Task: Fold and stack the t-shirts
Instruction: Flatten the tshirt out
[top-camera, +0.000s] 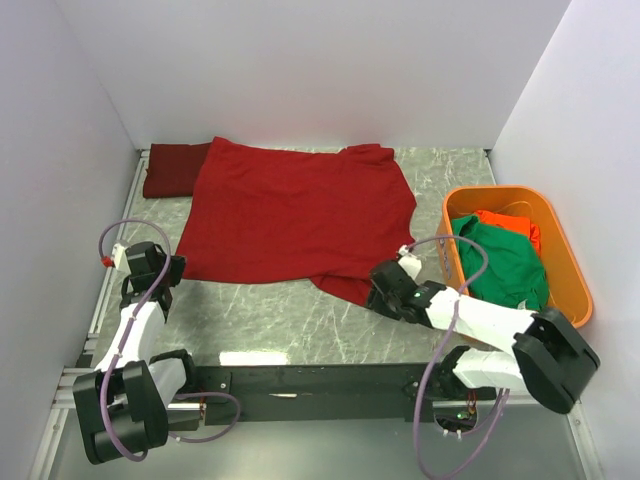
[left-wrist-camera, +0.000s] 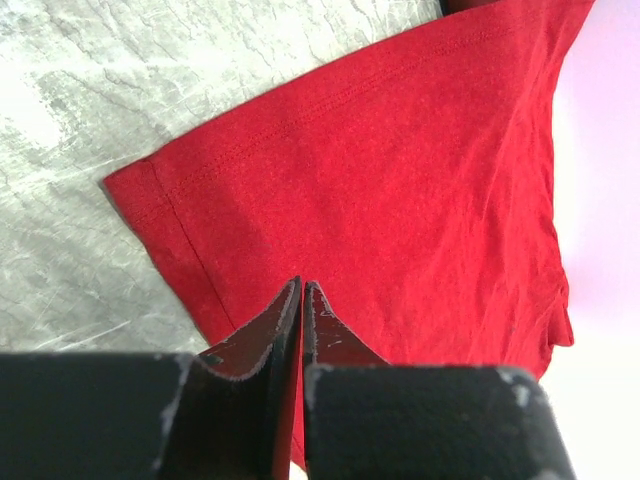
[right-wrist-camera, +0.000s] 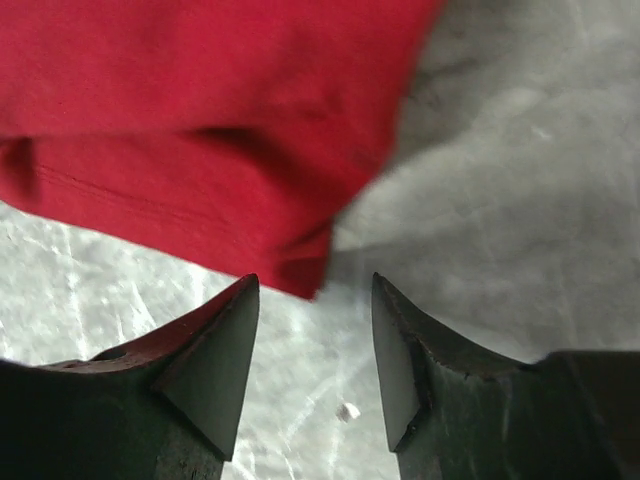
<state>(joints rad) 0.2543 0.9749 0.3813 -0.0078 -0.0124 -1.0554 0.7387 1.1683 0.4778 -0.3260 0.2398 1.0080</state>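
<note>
Early stage, judged about one of four done.
- Dark crimson folded cloth shirt (top-camera: 172, 170): lying at back, far left of rigid orange plastic tub (top-camera: 500, 192).
- Large crimson red cloth t-shirt (top-camera: 290, 215): spread flat on grey marbled worktop (top-camera: 280, 320), left of tub, not yet folded.
- Left gripper (left-wrist-camera: 301, 295): jaws pressed together, holding nothing, above shirt corner on side far from tub.
- Right gripper (right-wrist-camera: 314, 285): jaws apart, holding nothing, just short of shirt corner nearest tub.
- Green cloth shirt (top-camera: 510, 265) and orange-red cloth shirt (top-camera: 510, 222): crumpled inside tub, waiting.
</note>
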